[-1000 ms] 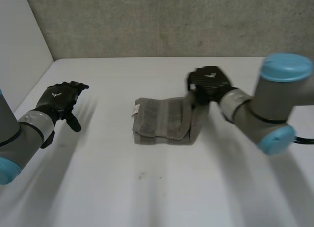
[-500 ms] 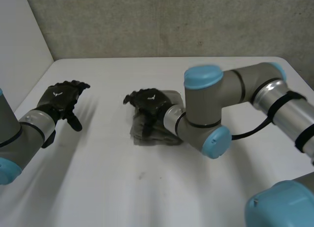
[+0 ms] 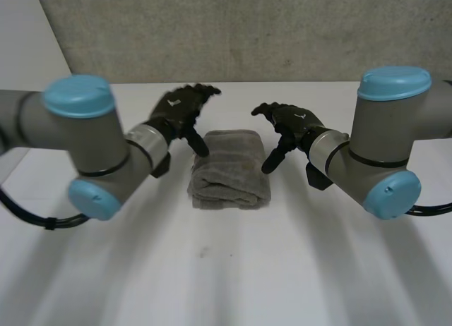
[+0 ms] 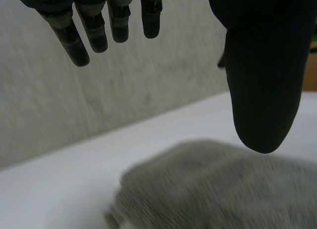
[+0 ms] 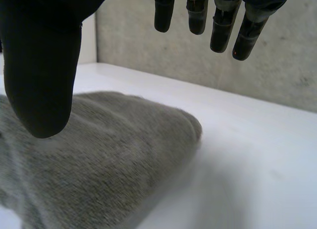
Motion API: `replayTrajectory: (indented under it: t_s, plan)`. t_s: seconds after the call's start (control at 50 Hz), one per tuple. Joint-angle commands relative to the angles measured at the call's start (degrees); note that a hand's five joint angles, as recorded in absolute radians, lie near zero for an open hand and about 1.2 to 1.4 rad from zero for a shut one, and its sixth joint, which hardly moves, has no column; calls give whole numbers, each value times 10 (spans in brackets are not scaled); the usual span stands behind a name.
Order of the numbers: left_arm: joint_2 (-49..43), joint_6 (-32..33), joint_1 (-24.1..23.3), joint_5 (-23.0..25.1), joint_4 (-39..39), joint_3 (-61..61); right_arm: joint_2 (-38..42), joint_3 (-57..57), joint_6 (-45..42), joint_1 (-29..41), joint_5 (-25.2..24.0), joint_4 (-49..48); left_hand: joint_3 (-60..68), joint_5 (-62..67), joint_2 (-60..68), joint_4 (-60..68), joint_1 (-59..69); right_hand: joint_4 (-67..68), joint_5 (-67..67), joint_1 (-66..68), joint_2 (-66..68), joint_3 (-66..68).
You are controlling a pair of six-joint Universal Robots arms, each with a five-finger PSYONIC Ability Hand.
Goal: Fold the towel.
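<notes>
Both hands are spread loose and holding nothing, so that's the quick version. Biggest thing first: the white table (image 3: 226, 269) takes up most of the head view, with a grey concrete-looking wall (image 3: 247, 29) running behind it. The left arm (image 3: 78, 135) and the right arm (image 3: 388, 142) reach in from either side, angled toward the middle.

The towel (image 3: 229, 167) is grey and sits around the middle of the table as a compact folded bundle, right between the two hands.

The left hand (image 3: 180, 107) is at the towel's far left corner, fingers stretched out and away from the cloth, thumb pointing down at that corner. In its own wrist view the left hand (image 4: 262, 65) hangs over the towel (image 4: 208, 189) with the fingers (image 4: 89, 26) straight and well apart from the thumb, nothing between them.

The right hand (image 3: 293, 121) is just beside the towel's right edge, thumb angled down toward it. Its wrist view is much the same: right hand (image 5: 44, 55) above the towel (image 5: 99, 154), fingers (image 5: 223, 16) straight, empty.

Honestly can't tell if either thumb tip actually touches the cloth.
</notes>
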Motion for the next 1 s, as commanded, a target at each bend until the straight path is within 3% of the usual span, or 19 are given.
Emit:
replayTrajectory:
  t_s: [0.02,0.16,0.38,0.52,0.68,0.84,1.0]
  plan:
    - [-134,4,-12,-47,-124,138,77,-81,0,4,26,58,17,10,17,18,19,0,-11,-5,1,3]
    - [-144,9,-6,-103,-148,113,132,-140,-6,9,21,85,14,6,14,15,15,0,-11,-5,1,3]
    - [-129,16,-6,-105,-143,46,184,-191,-86,31,30,104,4,-4,3,5,5,0,-11,-5,1,3]
    - [-100,16,-8,-104,-130,46,174,-198,-94,32,23,111,2,-5,2,3,4,0,-11,-5,1,3]
    - [-19,16,-9,-103,-108,45,110,-194,-94,35,21,103,2,-5,2,3,4,0,-11,-5,1,3]
    - [97,16,2,-104,-116,11,-26,-153,-97,26,30,75,-6,-14,-7,-5,-5,0,-11,-5,1,3]
    - [274,16,74,-103,-116,-109,-188,-39,-98,-12,104,71,-8,-16,-8,-7,-6,0,-11,-5,1,3]
